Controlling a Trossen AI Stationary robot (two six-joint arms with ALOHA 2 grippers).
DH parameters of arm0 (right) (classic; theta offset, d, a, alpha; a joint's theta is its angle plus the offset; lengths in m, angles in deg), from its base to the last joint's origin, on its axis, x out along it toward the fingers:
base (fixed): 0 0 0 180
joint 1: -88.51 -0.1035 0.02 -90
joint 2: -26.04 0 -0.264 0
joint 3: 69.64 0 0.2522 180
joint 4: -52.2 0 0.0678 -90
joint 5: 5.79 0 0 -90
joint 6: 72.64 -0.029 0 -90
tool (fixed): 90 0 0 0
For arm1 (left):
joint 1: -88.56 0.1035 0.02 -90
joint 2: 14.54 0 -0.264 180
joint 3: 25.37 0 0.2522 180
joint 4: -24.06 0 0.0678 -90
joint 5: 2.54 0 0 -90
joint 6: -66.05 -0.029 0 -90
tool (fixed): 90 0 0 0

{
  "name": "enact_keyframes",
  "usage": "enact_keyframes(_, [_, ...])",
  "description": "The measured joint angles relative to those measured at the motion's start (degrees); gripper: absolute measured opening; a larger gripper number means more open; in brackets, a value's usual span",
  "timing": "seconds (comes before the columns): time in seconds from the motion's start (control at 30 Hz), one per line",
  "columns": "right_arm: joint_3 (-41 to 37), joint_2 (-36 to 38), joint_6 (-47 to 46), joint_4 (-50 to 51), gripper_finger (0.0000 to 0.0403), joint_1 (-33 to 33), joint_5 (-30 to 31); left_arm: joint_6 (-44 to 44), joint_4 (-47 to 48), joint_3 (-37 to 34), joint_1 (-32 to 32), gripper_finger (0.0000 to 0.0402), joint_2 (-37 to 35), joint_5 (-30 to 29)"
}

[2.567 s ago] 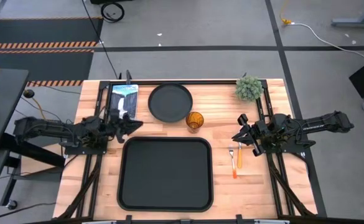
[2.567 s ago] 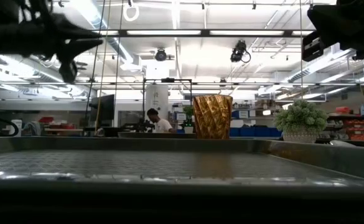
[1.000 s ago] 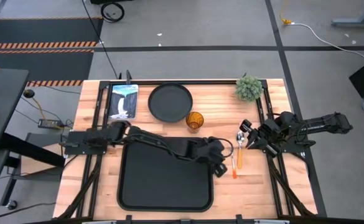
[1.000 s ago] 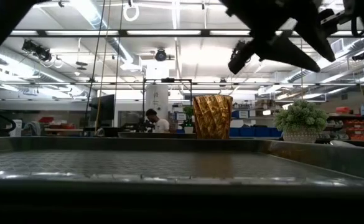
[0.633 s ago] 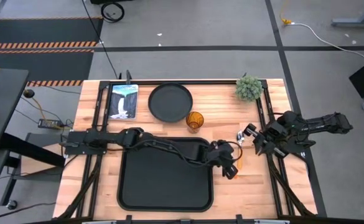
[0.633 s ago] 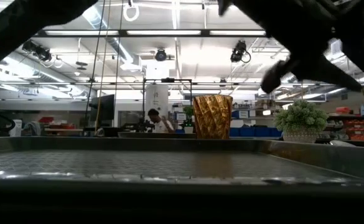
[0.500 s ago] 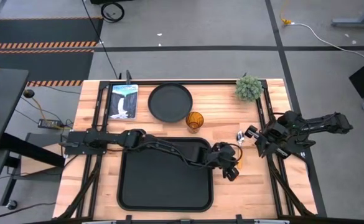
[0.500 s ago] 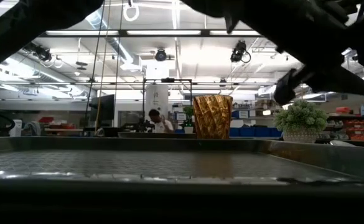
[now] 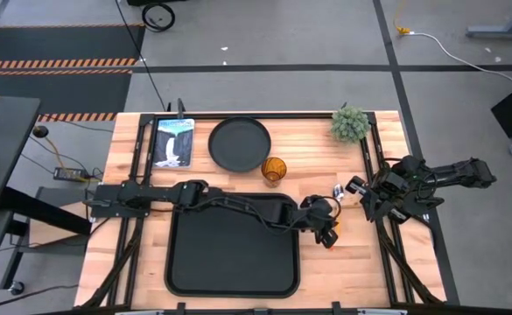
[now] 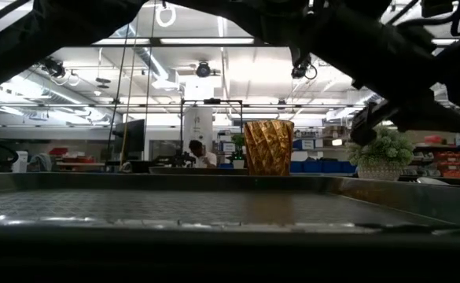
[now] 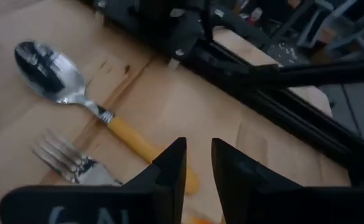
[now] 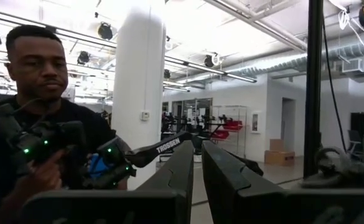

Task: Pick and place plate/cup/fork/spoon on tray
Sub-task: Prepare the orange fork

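Wooden table [image 9: 308, 162]: left hand [image 11: 198, 163] narrowly parted, empty, over spoon [image 11: 94, 106] handle beside fork [image 11: 70, 163].

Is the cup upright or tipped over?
Upright. The cup stands on its base beyond the tray in the low view; from above its round mouth faces up.

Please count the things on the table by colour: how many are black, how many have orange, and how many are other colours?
Black: 2 (round matte plate, rectangular tray)
Orange: 3 (amber tumbler, orange-handled spoon, orange-handled fork)
Other: 2 (green plant, picture card)
Total: 7
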Motion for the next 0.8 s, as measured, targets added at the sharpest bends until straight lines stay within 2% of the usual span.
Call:
enact_keyframes(0.13, [0.0, 0.0, 0.6, 0.0, 0.0041, 0.0, 0.3, -3.0, 0.6, -0.1, 0.1, 0.0082, 1.7, 0.6])
enact_keyframes(0.27, [0.0, 0.0, 0.3, 0.0, 0.0041, 0.0, 1.4, -2.3, -1.0, -0.1, 1.6, 0.0082, 2.9, 3.3])
enact_keyframes(0.43, [0.0, -0.1, 0.3, 0.0, 0.0041, 0.0, 1.8, -2.5, -1.0, 0.0, 2.8, 0.0082, 3.1, 4.1])
enact_keyframes(0.63, [0.0, -0.1, 0.3, 0.0, 0.0041, 0.0, 1.8, -1.0, -0.8, 0.0, 3.9, 0.0081, 4.2, 8.9])
enact_keyframes(0.8, [0.0, -0.1, 0.4, 0.0, 0.0041, 0.0, 2.3, -2.5, 1.4, 0.0, 4.0, 0.0081, 4.1, 8.6])
